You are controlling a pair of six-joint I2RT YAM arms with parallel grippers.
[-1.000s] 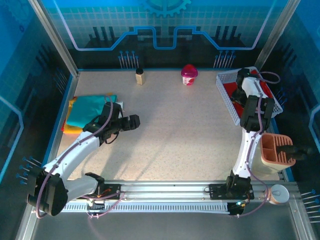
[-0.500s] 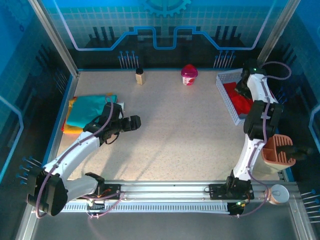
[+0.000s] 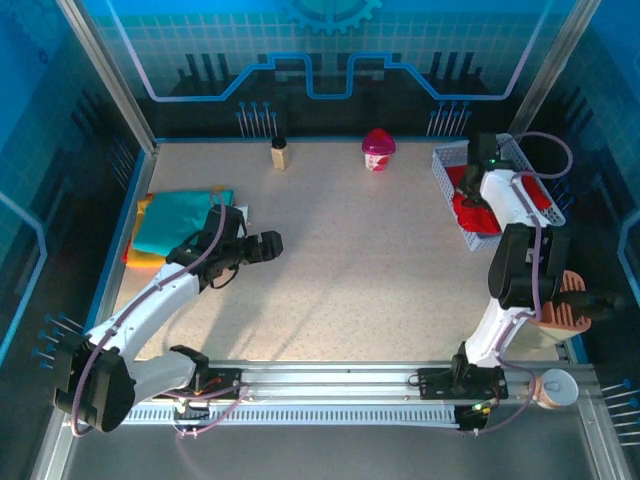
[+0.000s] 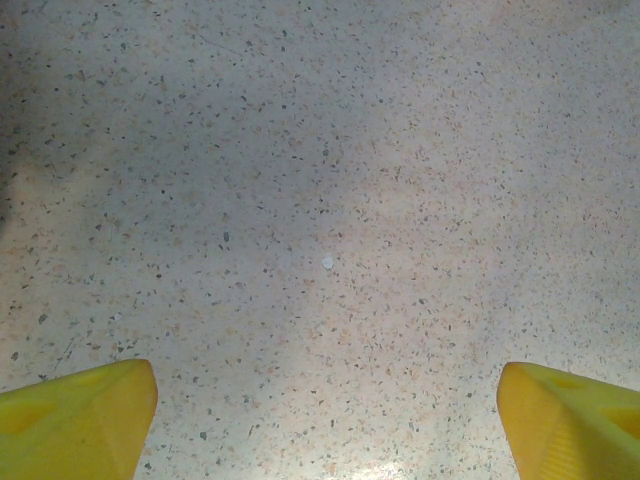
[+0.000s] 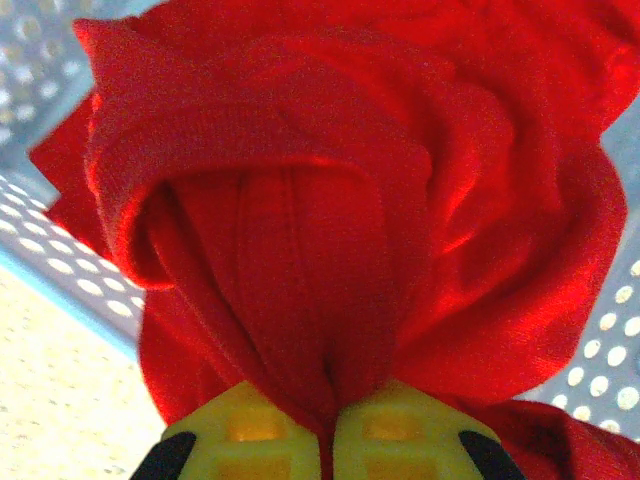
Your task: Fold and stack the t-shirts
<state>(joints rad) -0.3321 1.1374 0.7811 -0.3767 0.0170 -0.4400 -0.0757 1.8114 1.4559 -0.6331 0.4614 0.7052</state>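
Right gripper [image 5: 330, 432] is clamped on a bunched-up fold of the red shirt [image 5: 300, 200], w/ the cloth pinched right btwn the two yellow fingers. The shirt sits in the white basket [image 3: 450, 158] at the far right of the table [image 3: 350, 280]. It's wadded, and from the top cam some red looks slumped against the basket's left wall. My guess is a pinch on a thick fold like that is there so the whole thing drags out in one go, bc it needs flat open table before any folding.

Left gripper [image 4: 322, 420] is wide open and holding nothing, over bare tabletop. It's just beside the folded pile at the left edge, teal shirt [image 3: 180, 215] on top w/ yellow [image 3: 143, 210] and orange [image 3: 135, 258] edges poking out under it. Prob parked there to leave the middle free.

Pose-wise the right arm stands tall, elbow high, wrist bent over the basket. The left arm is bent, elbow out to the left and forearm angled back in over the table.
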